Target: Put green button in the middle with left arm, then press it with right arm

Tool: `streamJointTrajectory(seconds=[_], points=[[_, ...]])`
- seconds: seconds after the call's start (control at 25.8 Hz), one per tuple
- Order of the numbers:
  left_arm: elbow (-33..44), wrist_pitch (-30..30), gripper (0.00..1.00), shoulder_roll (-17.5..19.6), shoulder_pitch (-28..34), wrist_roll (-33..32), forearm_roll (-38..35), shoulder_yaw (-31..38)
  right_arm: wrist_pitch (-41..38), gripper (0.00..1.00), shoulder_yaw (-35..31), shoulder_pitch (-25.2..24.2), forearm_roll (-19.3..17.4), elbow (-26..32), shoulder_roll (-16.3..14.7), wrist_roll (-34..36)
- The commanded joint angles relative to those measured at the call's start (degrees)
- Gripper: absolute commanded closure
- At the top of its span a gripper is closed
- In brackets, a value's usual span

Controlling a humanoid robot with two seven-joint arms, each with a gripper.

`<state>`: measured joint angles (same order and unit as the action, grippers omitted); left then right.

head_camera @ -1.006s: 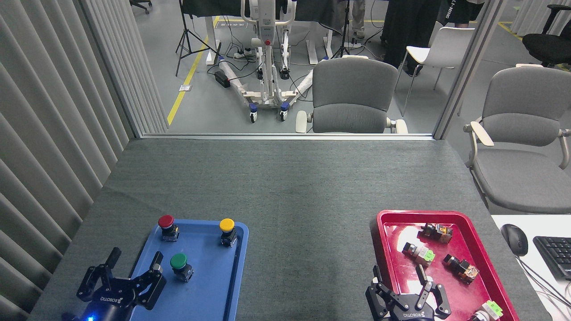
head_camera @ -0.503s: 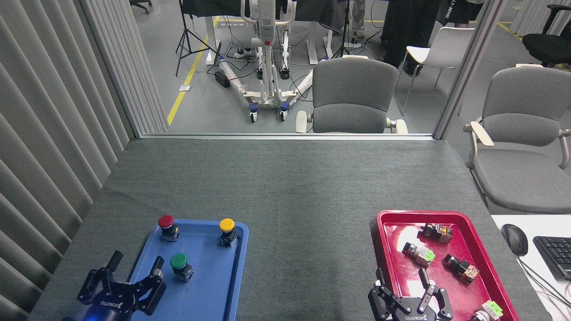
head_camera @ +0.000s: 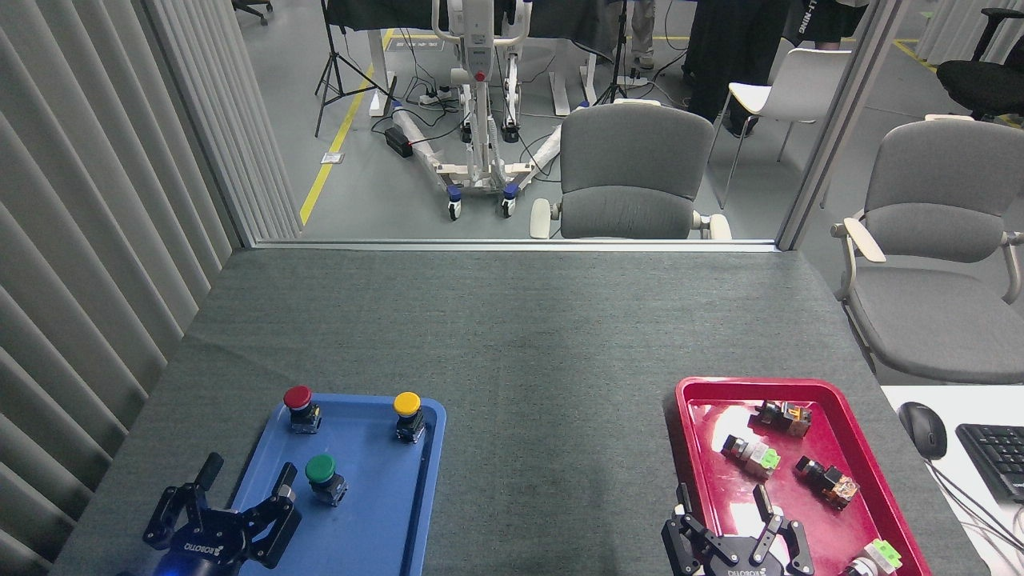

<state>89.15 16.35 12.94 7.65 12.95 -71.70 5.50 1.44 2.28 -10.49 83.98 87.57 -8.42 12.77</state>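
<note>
The green button (head_camera: 322, 475) stands upright in the near part of the blue tray (head_camera: 376, 512), resting on the tray floor. My left gripper (head_camera: 246, 470) is open at the bottom left, over the tray's left rim, its right finger a short way left of the button and apart from it. My right gripper (head_camera: 722, 498) is open at the bottom edge, over the near left corner of the red tray (head_camera: 694, 448), holding nothing. The middle (head_camera: 552, 448), a bare stretch of dark grey cloth, lies between the two trays.
A red-capped button (head_camera: 299, 406) and a yellow-capped button (head_camera: 408, 414) stand at the blue tray's far end. Several small switch parts lie in the red tray. A mouse (head_camera: 922, 429) and keyboard (head_camera: 994, 458) sit at the right. Grey chairs stand beyond the table.
Both grippers have drawn back slightly toward the bottom edge of the view. The green button has not moved.
</note>
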Motion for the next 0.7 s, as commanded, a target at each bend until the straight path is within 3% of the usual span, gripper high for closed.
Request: streamJointTrajectory(seconds=[0.0,0.15,0.66], points=[[-2.9,0.8,0.01,-0.2,-0.9,-1.7,0.0,-0.4,0.0,0.01,0.0,0.1,0.0,-0.3,0.0,0.0],[-8.9,4.7,0.01,-1.4,-4.9,-4.2,-0.5,-1.4,-0.1,0.01,0.1,0.0,0.0,-0.3,0.0,0.0],[-21.7,3.9,0.01,-1.8,-9.9,-3.4,-10.0,-4.8,-0.6,0.01,0.5,-0.1,0.0,-0.3,-0.3,0.2]])
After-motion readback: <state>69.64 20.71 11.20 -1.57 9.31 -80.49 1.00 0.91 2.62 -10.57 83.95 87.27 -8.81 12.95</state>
